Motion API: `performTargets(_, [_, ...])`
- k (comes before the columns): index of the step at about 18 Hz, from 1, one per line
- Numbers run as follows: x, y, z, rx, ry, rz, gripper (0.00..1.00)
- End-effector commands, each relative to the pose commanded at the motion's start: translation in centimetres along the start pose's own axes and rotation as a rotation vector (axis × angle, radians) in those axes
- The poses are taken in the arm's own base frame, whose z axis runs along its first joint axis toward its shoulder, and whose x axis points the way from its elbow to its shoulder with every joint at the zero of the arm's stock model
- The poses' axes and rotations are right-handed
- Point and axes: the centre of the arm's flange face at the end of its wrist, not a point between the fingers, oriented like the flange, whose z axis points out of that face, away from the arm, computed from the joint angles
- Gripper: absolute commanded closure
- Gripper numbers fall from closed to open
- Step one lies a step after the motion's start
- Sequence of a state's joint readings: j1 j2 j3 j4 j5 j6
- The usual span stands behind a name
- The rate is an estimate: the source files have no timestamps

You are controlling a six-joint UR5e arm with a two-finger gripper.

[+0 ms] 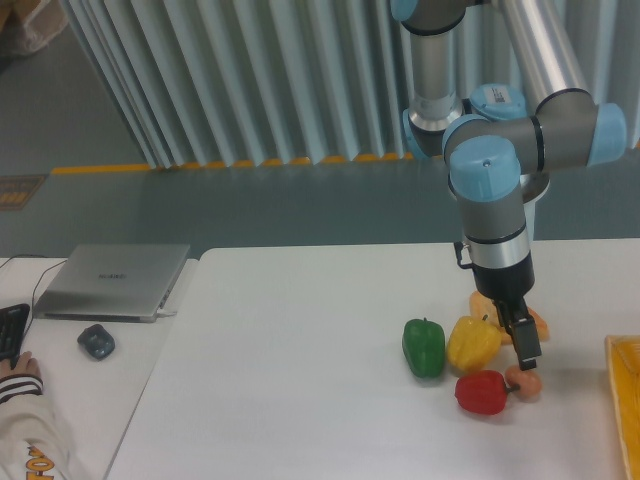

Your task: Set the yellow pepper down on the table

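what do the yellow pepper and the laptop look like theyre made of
The yellow pepper looks like glossy plastic or a waxy real skin: smooth lobes with soft highlights; the picture cannot settle which. The laptop looks like matte silver metal, probably aluminium, given its even grey sheen and thin closed lid.

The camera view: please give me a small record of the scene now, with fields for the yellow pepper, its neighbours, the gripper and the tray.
yellow pepper: resting on the table, stem up
left neighbour: green pepper, close beside it
front neighbour: red pepper, just in front
other items: orange food piece behind, mostly hidden by the arm; small pinkish item beside the red pepper
gripper: to the right of the yellow pepper, holding nothing; jaw state unclear
yellow tray: at right edge, partly out of frame
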State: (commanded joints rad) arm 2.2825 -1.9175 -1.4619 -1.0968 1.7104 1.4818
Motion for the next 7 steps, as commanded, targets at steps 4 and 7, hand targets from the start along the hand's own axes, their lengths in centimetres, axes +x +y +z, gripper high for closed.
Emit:
performTargets(4, [0.0,0.45,0.17,0.001,0.003,-0.009,0.0])
performTargets(7, [0.23,0.42,0.41,0.002,0.009,-0.012,0.0])
